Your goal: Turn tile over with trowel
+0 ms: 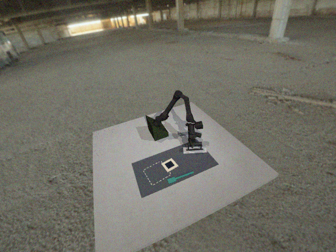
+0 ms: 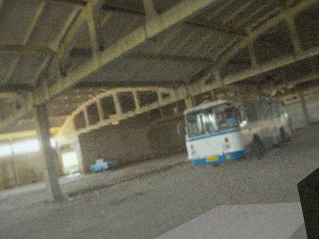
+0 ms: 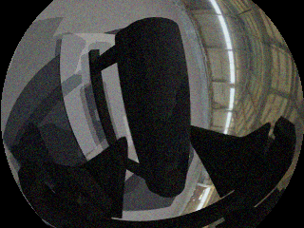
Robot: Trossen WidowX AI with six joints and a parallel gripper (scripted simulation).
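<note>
A cream tile point(image 1: 174, 163) lies flat on the dark mat point(image 1: 198, 163), its dark square mark facing up. It overlaps the upper right corner of the dashed outline point(image 1: 153, 184). A float-like trowel with a white blade point(image 1: 186, 151) point(image 3: 76, 102) and a black bar handle point(image 3: 154, 95) lies at the mat's far right edge. A teal tool point(image 1: 184, 175) with a small flat blade and long handle lies at the mat's near edge. My gripper point(image 1: 191, 141) point(image 3: 158, 136) is open above the black handle, which shows between its fingers in the wrist view. Whether they touch is unclear.
A dark green wedge-shaped block point(image 1: 158, 130) point(image 2: 311, 205) stands on the pale table point(image 1: 116, 211) point(image 2: 241, 221), by the arm's base. The arm point(image 1: 187, 108) arches from there to the mat's right end. The exterior view shows mostly the hall and a bus point(image 2: 214, 144).
</note>
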